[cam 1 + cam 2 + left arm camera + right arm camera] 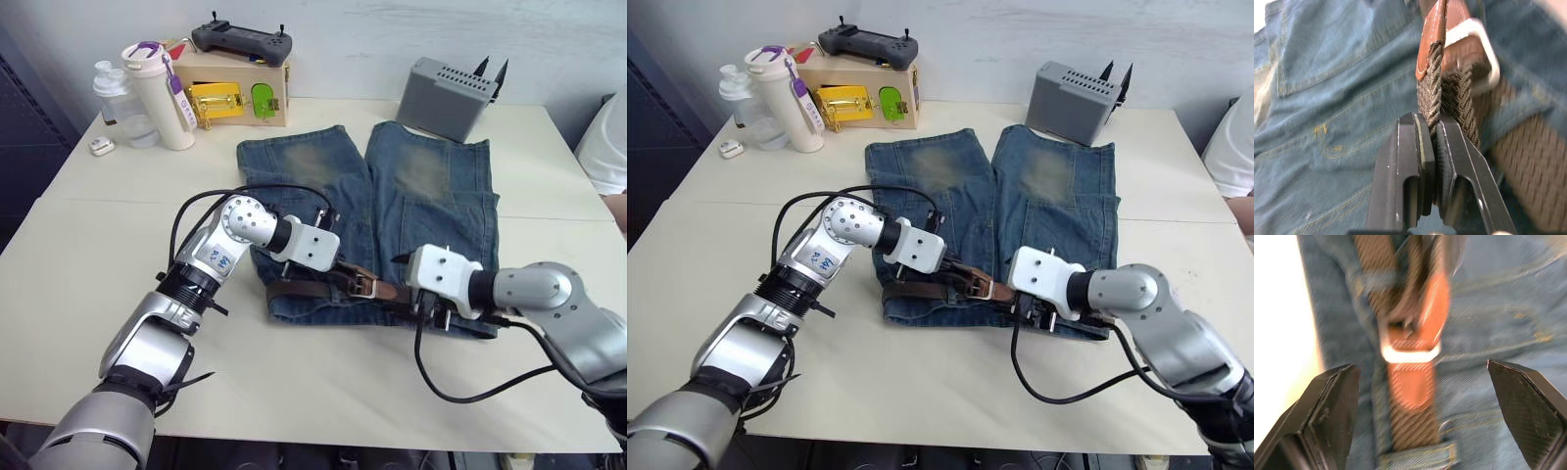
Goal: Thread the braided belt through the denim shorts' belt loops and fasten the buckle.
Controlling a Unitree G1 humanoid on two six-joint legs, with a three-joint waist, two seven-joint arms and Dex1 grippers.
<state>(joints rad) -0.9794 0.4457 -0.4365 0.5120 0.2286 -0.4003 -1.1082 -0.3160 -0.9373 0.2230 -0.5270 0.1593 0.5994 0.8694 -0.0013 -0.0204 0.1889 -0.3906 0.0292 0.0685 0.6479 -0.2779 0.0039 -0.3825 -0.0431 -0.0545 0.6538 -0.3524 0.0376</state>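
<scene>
On the cream table [88, 235], denim shorts [431, 186] lie flat.

The denim shorts [392, 196] lie flat on the tabletop [98, 245], the braided belt [323, 286] along the near waistband, both grippers beside the buckle [363, 284].

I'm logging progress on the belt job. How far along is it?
Threading looks done: the braided belt lies along the denim shorts' waistband. In hand: the left gripper pinches the belt's end by the buckle; the right gripper is open. Whether the buckle is fastened is unclear.
</scene>
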